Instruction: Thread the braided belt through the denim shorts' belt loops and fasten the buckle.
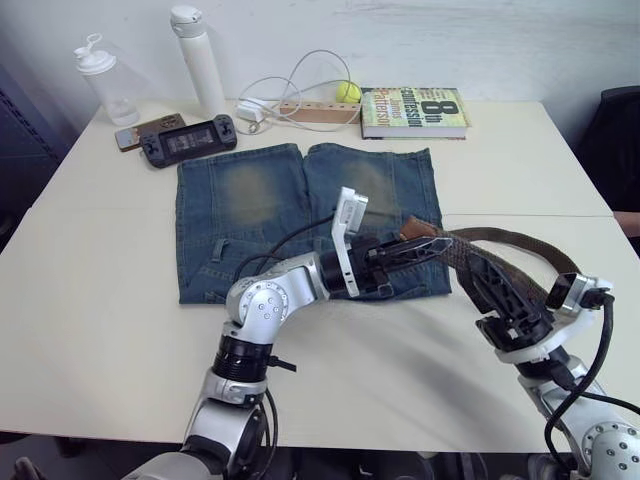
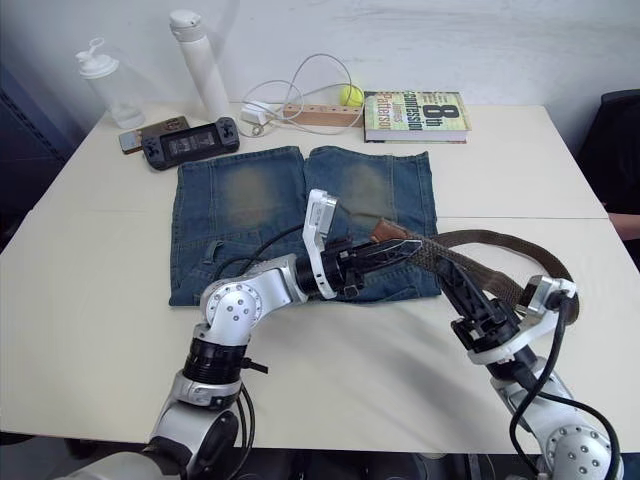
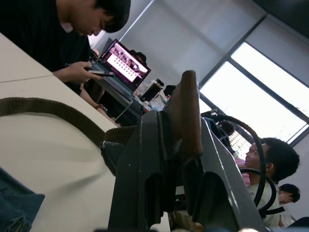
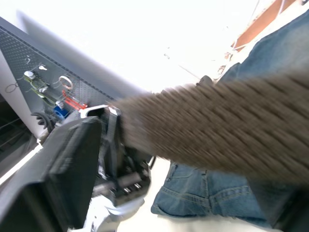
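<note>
The denim shorts (image 1: pixel 260 200) lie flat on the table, legs pointing away and waistband toward me. One small belt loop (image 1: pixel 218 250) shows on their left half. My left gripper (image 1: pixel 420 245) hovers over the shorts' right waist corner, shut on the tan leather tip (image 3: pixel 188 111) of the braided belt (image 1: pixel 520 240). From there the brown strap arcs right over the table and curves back toward my right wrist. My right gripper (image 2: pixel 450 270) is open and closing on the strap (image 4: pixel 217 125) a short way behind the tip. The buckle is hidden.
At the table's far edge stand two bottles (image 1: pixel 197 60), a handheld game console (image 1: pixel 188 140), a phone (image 1: pixel 148 130), a white cable (image 1: pixel 300 85) with a wooden power strip, a yellow ball (image 1: pixel 348 92) and a book (image 1: pixel 413 112). People sit with a laptop (image 3: pixel 120 63) off to the right of the table.
</note>
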{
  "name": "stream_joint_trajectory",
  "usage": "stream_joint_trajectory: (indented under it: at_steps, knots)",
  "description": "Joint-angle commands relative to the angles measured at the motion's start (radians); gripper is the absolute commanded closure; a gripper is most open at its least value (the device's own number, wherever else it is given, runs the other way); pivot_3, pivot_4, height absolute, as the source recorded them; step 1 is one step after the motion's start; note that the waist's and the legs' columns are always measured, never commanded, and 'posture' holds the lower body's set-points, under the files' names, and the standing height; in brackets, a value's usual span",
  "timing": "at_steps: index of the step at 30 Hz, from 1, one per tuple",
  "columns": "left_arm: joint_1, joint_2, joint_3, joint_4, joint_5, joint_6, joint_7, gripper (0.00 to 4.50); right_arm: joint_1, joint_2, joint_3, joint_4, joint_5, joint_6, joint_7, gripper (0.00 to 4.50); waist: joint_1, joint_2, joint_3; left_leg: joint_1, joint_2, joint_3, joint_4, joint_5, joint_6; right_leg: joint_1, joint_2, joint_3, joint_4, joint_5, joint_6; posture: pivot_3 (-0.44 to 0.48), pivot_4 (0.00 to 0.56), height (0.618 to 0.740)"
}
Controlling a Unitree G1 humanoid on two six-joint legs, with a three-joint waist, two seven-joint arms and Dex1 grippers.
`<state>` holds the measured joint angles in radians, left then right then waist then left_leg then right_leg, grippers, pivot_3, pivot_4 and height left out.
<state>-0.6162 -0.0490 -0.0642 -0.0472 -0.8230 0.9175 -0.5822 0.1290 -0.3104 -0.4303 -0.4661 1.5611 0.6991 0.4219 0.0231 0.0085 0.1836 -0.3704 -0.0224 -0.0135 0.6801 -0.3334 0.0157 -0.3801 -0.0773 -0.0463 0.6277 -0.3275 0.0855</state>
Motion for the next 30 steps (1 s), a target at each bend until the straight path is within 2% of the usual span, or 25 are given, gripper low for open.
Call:
stream_joint_trajectory:
  at_steps: [1, 6, 7, 9, 11, 14, 18, 19, 22, 23, 26, 30]
  knots:
    - [0.001, -0.001, -0.005, -0.031, -0.005, -0.002, 0.002, 4.50, -0.007, -0.005, 0.020, -0.012, 0.018, -0.011, 0.015, 1.90, 0.000, 0.000, 0.000, 0.000, 0.000, 0.000, 0.000, 0.000, 0.000, 0.000, 0.000, 0.000, 0.000, 0.000, 0.000, 0.000, 0.150, 0.735]
    - [0.011, -0.014, 0.004, -0.016, 0.002, -0.019, 0.025, 4.50, 0.004, -0.008, 0.028, -0.015, 0.037, -0.017, 0.019, 4.33, 0.001, 0.000, 0.000, 0.000, 0.000, 0.000, 0.000, 0.000, 0.001, 0.000, 0.000, 0.000, 0.000, 0.000, 0.000, 0.000, 0.150, 0.735]
    - [0.015, -0.016, 0.003, -0.019, 0.000, -0.018, 0.028, 4.50, 0.005, -0.010, 0.028, -0.016, 0.037, -0.016, 0.020, 4.43, 0.001, 0.000, 0.000, 0.000, 0.000, 0.000, 0.000, 0.000, 0.001, 0.000, 0.000, 0.000, 0.000, 0.000, 0.000, 0.000, 0.150, 0.735]
    - [0.021, -0.008, -0.010, -0.029, 0.007, -0.023, 0.021, 4.50, -0.001, -0.017, 0.019, -0.007, 0.025, -0.024, 0.013, 4.43, 0.001, 0.000, 0.000, 0.000, 0.000, 0.000, 0.000, -0.001, 0.001, 0.000, 0.000, 0.000, 0.000, 0.000, 0.000, 0.000, 0.150, 0.735]
    - [0.025, -0.005, -0.002, -0.035, -0.013, -0.004, 0.017, 3.51, -0.019, -0.030, -0.008, 0.018, 0.010, -0.043, -0.002, 4.50, 0.001, 0.000, 0.000, 0.000, 0.000, 0.000, 0.000, -0.001, 0.001, 0.000, 0.000, 0.000, -0.001, 0.000, 0.000, 0.000, 0.150, 0.735]
    - [0.014, 0.040, -0.036, -0.049, 0.050, -0.053, -0.009, 2.30, -0.032, -0.096, -0.055, 0.044, 0.021, -0.037, -0.007, 4.50, 0.001, 0.000, 0.000, 0.000, 0.000, 0.000, 0.000, -0.001, 0.001, 0.000, -0.001, 0.000, -0.001, 0.000, 0.000, 0.000, 0.150, 0.735]
    - [0.003, 0.199, -0.167, -0.085, 0.203, -0.148, -0.106, 0.47, 0.001, -0.228, -0.132, 0.057, 0.105, 0.023, -0.018, 4.50, 0.001, 0.000, 0.000, 0.000, 0.000, 0.000, -0.001, 0.000, 0.001, 0.000, 0.000, 0.000, -0.001, 0.000, 0.000, 0.000, 0.150, 0.735]
    - [-0.006, 0.238, -0.214, -0.086, 0.274, -0.206, -0.122, 0.04, 0.017, -0.263, -0.158, 0.056, 0.116, 0.035, -0.014, 4.50, 0.002, 0.000, 0.000, 0.000, 0.000, 0.000, -0.001, 0.000, 0.001, 0.000, 0.000, 0.000, -0.001, 0.000, 0.000, 0.000, 0.150, 0.735]
    - [-0.059, 0.337, -0.390, -0.034, 0.543, -0.449, -0.162, 0.04, 0.065, -0.387, -0.254, 0.067, 0.107, 0.074, 0.011, 4.50, 0.005, 0.001, 0.000, 0.000, 0.000, 0.000, -0.001, -0.001, 0.001, 0.001, -0.001, 0.000, -0.002, 0.000, 0.000, 0.000, 0.150, 0.735]
    - [-0.072, 0.349, -0.422, -0.013, 0.595, -0.506, -0.173, 0.04, 0.077, -0.419, -0.275, 0.071, 0.097, 0.084, 0.020, 4.50, 0.008, 0.001, 0.000, 0.000, -0.001, 0.000, -0.001, -0.001, 0.002, 0.001, -0.001, 0.000, -0.004, 0.000, 0.000, 0.000, 0.150, 0.735]
    - [-0.116, 0.300, -0.434, 0.097, 0.656, -0.597, -0.167, 0.04, 0.107, -0.516, -0.339, 0.085, 0.059, 0.116, 0.057, 4.50, 0.010, 0.000, 0.001, 0.000, -0.001, 0.000, -0.001, -0.002, 0.004, 0.003, -0.002, 0.000, -0.007, 0.000, 0.000, 0.000, 0.150, 0.735]
    - [-0.143, 0.289, -0.496, 0.242, 0.782, -0.737, -0.200, 0.04, 0.110, -0.560, -0.385, 0.084, 0.038, 0.127, 0.065, 4.50, 0.009, -0.001, 0.001, 0.000, 0.000, 0.000, -0.002, -0.003, 0.005, 0.003, -0.002, -0.001, -0.008, 0.000, 0.000, 0.000, 0.150, 0.735]
